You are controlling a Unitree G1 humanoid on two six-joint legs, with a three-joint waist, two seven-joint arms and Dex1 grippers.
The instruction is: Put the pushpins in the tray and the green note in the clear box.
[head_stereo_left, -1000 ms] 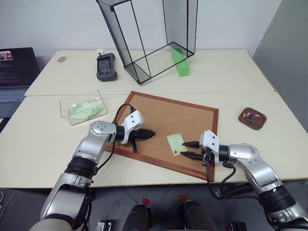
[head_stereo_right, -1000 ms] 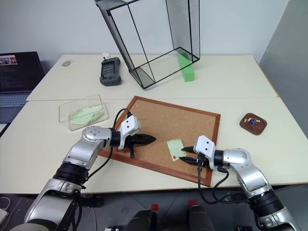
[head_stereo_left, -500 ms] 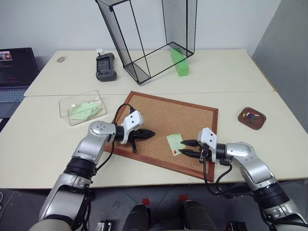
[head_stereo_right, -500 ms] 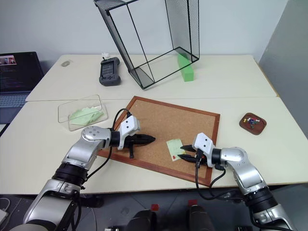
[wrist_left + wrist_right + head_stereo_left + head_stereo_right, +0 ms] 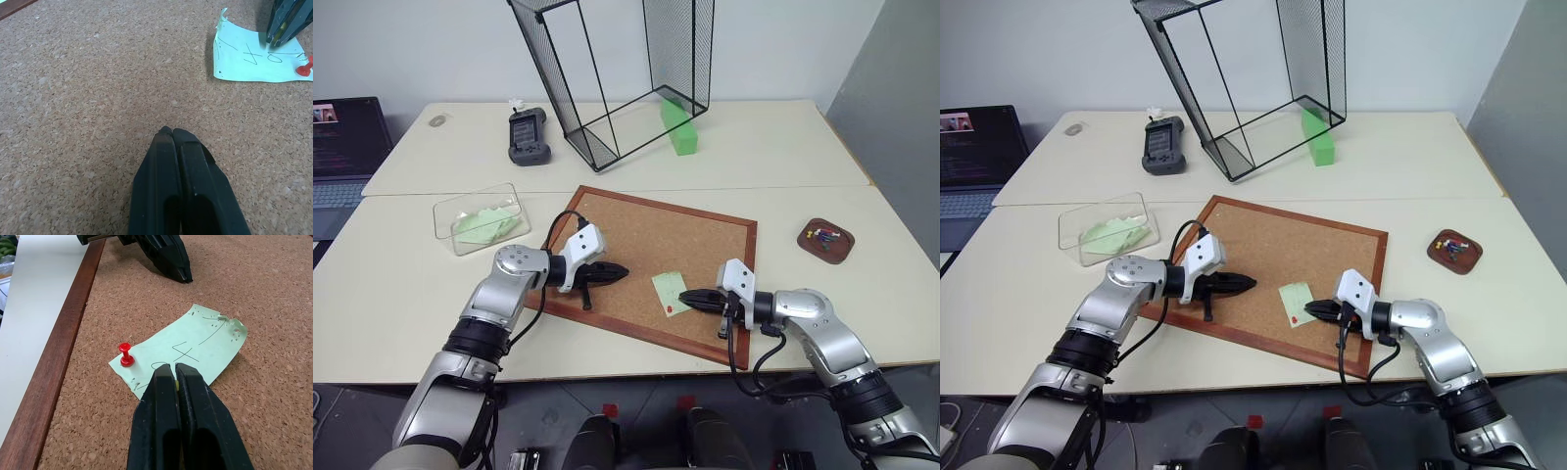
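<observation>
Corkboard (image 5: pixel 274 303): red pushpin (image 5: pixel 126 355) pins note (image 5: pixel 186 350).

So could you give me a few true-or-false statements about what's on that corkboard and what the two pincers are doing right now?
1. A red pushpin is stuck in the green note. True.
2. The green note lies inside the clear box. False: it lies on the corkboard.
3. The right pincer is shut, its tip at the note's edge. True.
4. The left pincer is wide open. False: it is shut, over bare cork.
5. The tray sits on the corkboard. False: it sits on the table, to the board's right.
</observation>
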